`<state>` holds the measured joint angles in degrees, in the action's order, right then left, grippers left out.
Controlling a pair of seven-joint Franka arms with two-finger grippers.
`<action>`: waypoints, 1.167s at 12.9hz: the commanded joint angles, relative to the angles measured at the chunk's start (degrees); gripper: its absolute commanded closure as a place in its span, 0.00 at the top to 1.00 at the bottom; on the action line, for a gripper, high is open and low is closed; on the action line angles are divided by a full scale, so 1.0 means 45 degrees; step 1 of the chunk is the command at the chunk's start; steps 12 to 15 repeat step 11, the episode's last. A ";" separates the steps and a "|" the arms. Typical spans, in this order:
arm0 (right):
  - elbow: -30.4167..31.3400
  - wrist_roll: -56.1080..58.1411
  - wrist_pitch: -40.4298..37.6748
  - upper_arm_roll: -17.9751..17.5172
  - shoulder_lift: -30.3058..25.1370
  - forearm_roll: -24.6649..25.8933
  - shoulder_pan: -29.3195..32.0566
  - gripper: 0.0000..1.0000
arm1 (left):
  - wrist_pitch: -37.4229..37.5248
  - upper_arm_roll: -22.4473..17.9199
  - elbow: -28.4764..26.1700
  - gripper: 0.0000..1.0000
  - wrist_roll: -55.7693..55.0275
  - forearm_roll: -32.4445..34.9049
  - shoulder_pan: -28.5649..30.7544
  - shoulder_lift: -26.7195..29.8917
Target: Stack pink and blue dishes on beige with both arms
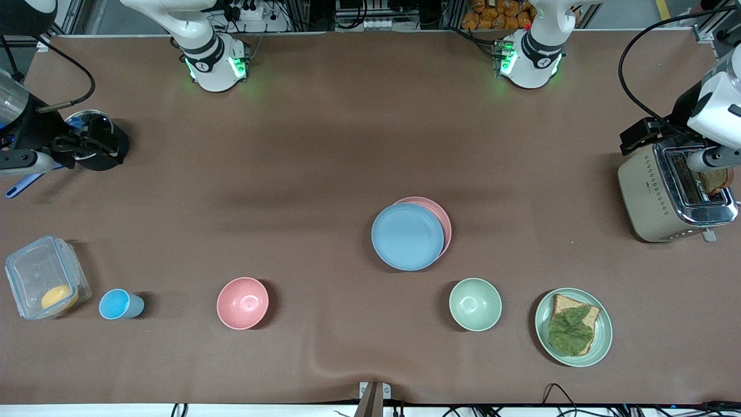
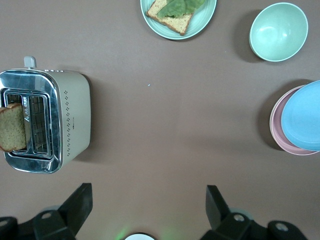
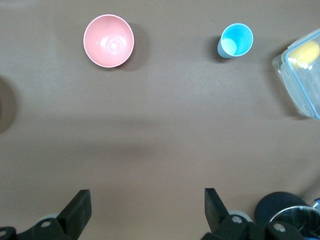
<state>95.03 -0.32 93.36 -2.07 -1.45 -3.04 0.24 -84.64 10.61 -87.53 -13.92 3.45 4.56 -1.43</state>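
The light blue plate (image 1: 407,236) lies on the pink plate (image 1: 444,219) in the middle of the table, shifted a little so a pink crescent shows. Both appear at the edge of the left wrist view, blue plate (image 2: 305,117) over pink plate (image 2: 278,122). No beige plate shows in any view. My left gripper (image 2: 148,189) hangs open and empty high over bare table beside the toaster, at the left arm's end (image 1: 639,136). My right gripper (image 3: 147,192) is open and empty too, high over the right arm's end of the table (image 1: 78,145).
A toaster (image 1: 660,194) holds a bread slice. Nearer the front camera stand a pale green plate (image 1: 543,324) with bread and lettuce, a green bowl (image 1: 475,304), a pink bowl (image 1: 242,303), a blue cup (image 1: 118,304) and a clear container (image 1: 43,278). A dark round object (image 1: 110,153) sits under the right gripper.
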 commanded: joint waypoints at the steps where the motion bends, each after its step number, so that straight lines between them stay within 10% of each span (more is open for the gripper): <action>1: 0.0346 -0.1275 0.0016 -0.0282 -0.0458 0.0479 -0.0189 1.00 | 0.0060 0.0005 -0.0139 1.00 -0.0150 -0.0142 -0.0057 0.0122; 15: 0.0385 -0.1140 -0.0239 -0.0184 -0.0342 0.0383 0.0161 1.00 | 0.0021 -0.0092 -0.0080 1.00 -0.0052 -0.0161 0.0060 -0.0034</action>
